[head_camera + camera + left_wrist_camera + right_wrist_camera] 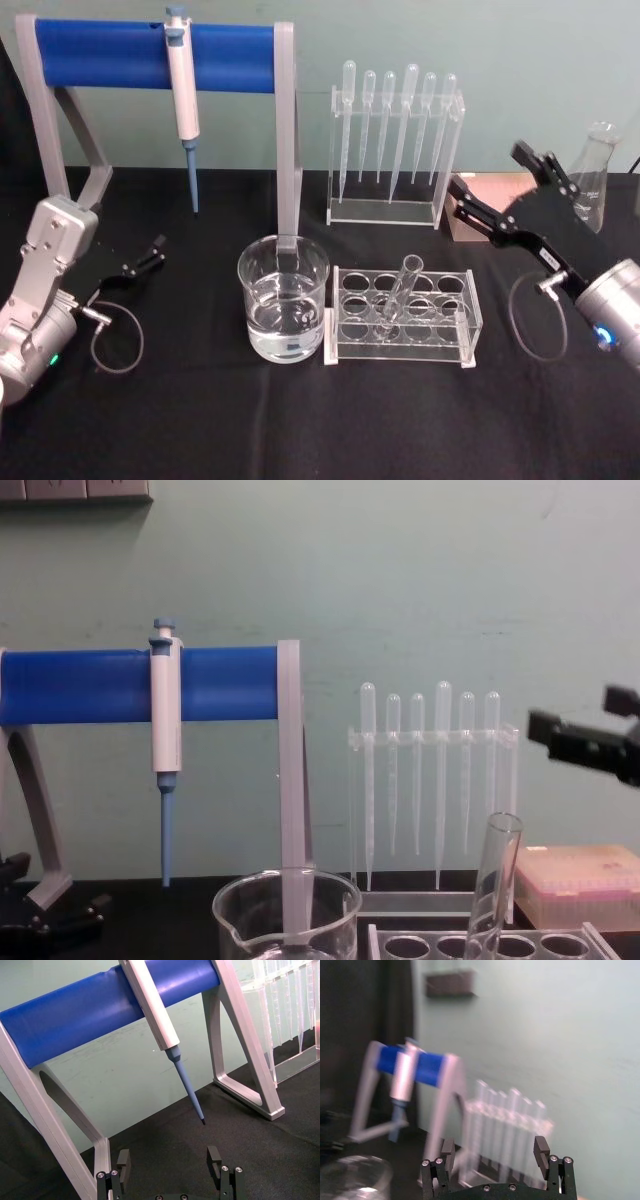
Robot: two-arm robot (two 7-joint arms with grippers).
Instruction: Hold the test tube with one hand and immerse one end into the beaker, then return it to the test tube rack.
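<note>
test tube (400, 292) leans mouth-up in the white rack (402, 318), free to lift | beaker (284, 297) just beside, within easy dipping reach | right end effector (505, 197) released, raised | left end effector (146, 256) released, parked low over bench (200, 420)

Left tool (157, 247) low, right tool (495, 188) raised, both seemingly open

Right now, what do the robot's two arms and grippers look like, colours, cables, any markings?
Both arms end in silver-grey metal wrists with black two-fingered grippers. The left gripper sits on a boxy silver housing with a small green light and a thin black cable loop. The right gripper has long black fingers, a small white label, a rounded silver wrist with a blue light and its own black cable loop.
</note>
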